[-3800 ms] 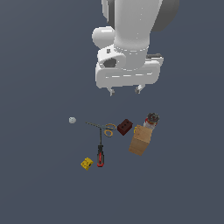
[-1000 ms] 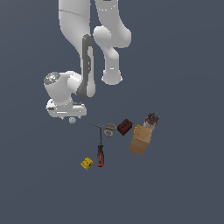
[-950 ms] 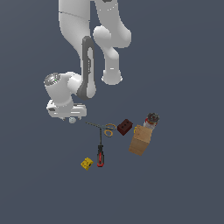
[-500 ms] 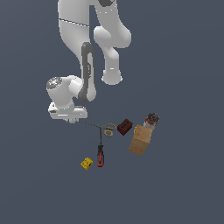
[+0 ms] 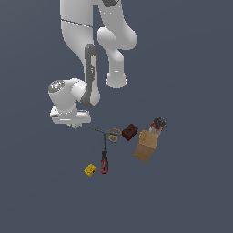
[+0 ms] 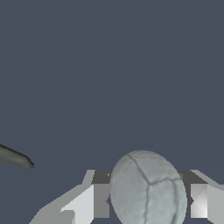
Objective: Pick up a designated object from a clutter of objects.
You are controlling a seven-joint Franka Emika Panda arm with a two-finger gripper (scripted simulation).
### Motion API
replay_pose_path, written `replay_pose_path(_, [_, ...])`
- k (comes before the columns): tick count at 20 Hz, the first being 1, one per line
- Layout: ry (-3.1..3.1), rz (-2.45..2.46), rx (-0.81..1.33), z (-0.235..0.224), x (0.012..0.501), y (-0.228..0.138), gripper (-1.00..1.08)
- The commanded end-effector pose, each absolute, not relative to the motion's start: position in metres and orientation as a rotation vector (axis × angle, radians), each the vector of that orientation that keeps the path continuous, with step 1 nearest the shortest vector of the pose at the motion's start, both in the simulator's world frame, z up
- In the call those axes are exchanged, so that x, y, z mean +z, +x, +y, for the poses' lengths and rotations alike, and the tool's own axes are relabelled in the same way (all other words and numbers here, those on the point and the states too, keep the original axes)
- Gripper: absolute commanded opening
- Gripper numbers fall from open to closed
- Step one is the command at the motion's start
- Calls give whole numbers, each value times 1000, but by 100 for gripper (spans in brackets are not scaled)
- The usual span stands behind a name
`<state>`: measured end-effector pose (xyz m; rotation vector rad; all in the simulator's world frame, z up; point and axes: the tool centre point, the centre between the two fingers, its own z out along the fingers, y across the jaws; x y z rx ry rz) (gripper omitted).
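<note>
Between fingers of gripper: pale ball seated, jaws spread wide, contact not discernible. Scissors tip located nearby. Screwdriver, yellow block positioned well apart.

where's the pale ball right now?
In the wrist view the pale ball sits between the tool's fingers. In the exterior view the tool hides it, left of the scissors.
</note>
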<state>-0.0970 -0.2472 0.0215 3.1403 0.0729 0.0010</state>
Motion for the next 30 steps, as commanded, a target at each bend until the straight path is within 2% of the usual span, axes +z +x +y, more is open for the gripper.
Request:
replay_pose_path(1, [3140,73,1,-247,22,-96,-100])
replay_pose_path(13, [3140,73,1,-240,69,-70,-100])
replay_pose_path(30, [3139,73,0,-217,216,16,-100])
